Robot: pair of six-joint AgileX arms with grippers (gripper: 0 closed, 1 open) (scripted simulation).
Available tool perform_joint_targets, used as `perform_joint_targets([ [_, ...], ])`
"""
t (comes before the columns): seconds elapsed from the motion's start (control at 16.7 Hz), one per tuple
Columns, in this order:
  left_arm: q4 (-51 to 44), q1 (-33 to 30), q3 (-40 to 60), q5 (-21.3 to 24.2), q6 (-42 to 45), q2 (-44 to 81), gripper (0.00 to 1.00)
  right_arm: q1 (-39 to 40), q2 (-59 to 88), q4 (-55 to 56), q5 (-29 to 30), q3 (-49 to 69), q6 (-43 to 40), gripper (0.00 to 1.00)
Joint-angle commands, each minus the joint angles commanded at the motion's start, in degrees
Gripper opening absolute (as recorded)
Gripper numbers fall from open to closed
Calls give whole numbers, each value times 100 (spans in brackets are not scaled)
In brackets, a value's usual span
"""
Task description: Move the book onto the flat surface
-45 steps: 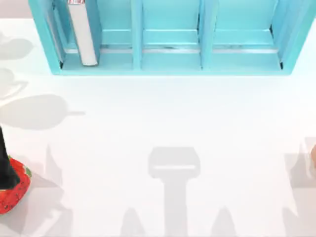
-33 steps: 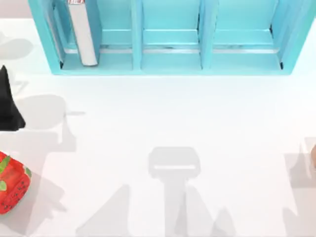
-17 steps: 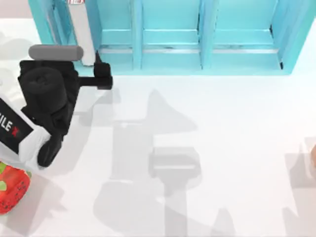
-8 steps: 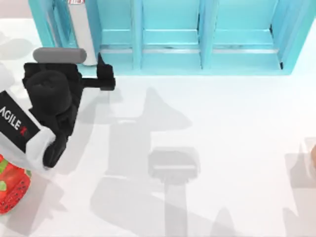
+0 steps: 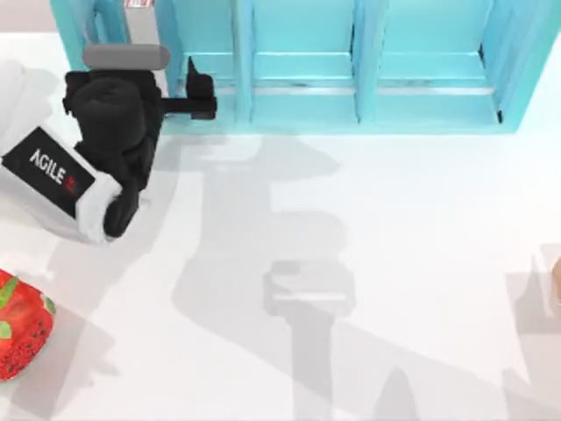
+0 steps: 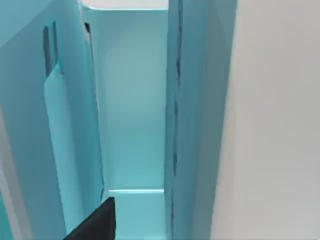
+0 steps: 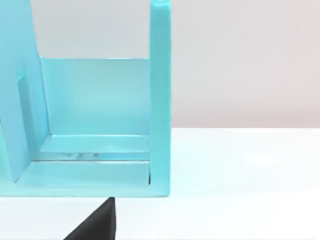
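Observation:
The book (image 5: 138,4) stands upright in the leftmost compartment of the turquoise shelf unit (image 5: 307,96). Just its far end with a small label shows above my left arm; the rest is hidden under the wrist. My left gripper (image 5: 165,88) is at that compartment's mouth and open. One black finger (image 5: 196,83) sits just right of the book, apart from it, and the other finger is hidden. The left wrist view looks into the turquoise compartment past a black fingertip (image 6: 95,222). The flat surface (image 5: 394,228) is the white tabletop in front of the shelf.
A red strawberry-like object (image 5: 22,326) lies at the table's left edge near the front. A small brownish thing (image 5: 557,279) peeks in at the right edge. My right arm is parked; the right wrist view faces the shelf's end compartment (image 7: 95,110).
My left arm has come in from the lower left and moved up to the shelf. Its visible finger has gone from in front of the shelf to beside the book.

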Motion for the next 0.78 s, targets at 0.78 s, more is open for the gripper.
perform_joint_targets([
  [0.78, -444, 114, 849, 118, 5, 416, 70, 0, 0, 0, 0, 0, 0, 100],
])
